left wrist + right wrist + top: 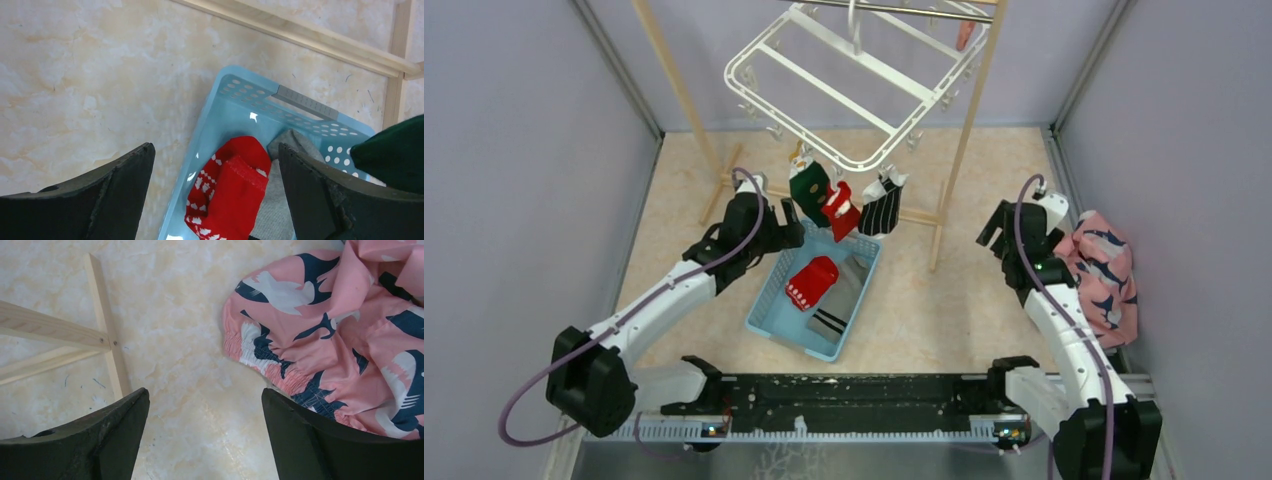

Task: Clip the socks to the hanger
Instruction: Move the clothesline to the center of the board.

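In the top view, the hanger (789,125) hangs on the wooden rack (959,150) at upper centre, with three socks (839,208) dangling from its near edge. Just below them, a basket (764,300) holds two more socks (814,280) side by side. A printed cloth (1109,270) lies at the right edge.

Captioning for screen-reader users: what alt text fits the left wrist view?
The open, empty left claw hovers above a light blue basket holding a red sock with white trim beside a grey sock. A dark green sock edges in at right; a wooden rack bar runs across the top.
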`<state>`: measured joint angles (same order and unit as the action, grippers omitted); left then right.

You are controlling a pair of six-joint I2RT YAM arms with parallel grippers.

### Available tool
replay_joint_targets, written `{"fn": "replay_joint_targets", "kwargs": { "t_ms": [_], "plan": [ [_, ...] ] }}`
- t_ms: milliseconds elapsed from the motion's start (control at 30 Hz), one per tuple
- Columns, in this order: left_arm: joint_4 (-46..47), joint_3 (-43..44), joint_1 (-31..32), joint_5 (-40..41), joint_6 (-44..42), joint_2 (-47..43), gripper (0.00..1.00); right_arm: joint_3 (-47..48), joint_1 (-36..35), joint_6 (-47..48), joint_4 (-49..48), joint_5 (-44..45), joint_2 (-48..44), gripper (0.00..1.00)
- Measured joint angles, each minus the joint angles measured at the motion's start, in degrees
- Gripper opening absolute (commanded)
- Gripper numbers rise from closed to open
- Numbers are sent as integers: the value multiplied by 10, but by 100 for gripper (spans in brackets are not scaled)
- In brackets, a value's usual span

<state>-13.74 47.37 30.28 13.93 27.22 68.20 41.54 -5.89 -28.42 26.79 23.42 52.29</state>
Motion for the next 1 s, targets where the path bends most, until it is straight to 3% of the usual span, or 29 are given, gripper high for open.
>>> {"fn": "replay_joint_targets", "kwargs": {
  "t_ms": [200, 467, 633, 700, 1000],
  "plan": [
    [5, 25, 0, 19, -5, 38, 98, 0, -17, 3, -3, -25, 50, 83],
    [-33, 49, 0, 54, 19, 94, 98, -3, -140, -19, -4, -17, 77, 81],
    [-37, 49, 0, 62, 30, 105, 98, -9, -181, -48, -17, -15, 122, 68],
    [-46, 49, 0, 65, 31, 108, 98, -14, -184, -56, -28, -15, 151, 60],
    [-55, 42, 0, 66, 32, 83, 98, -32, -185, -67, -61, -23, 239, 41]
  ]
}}
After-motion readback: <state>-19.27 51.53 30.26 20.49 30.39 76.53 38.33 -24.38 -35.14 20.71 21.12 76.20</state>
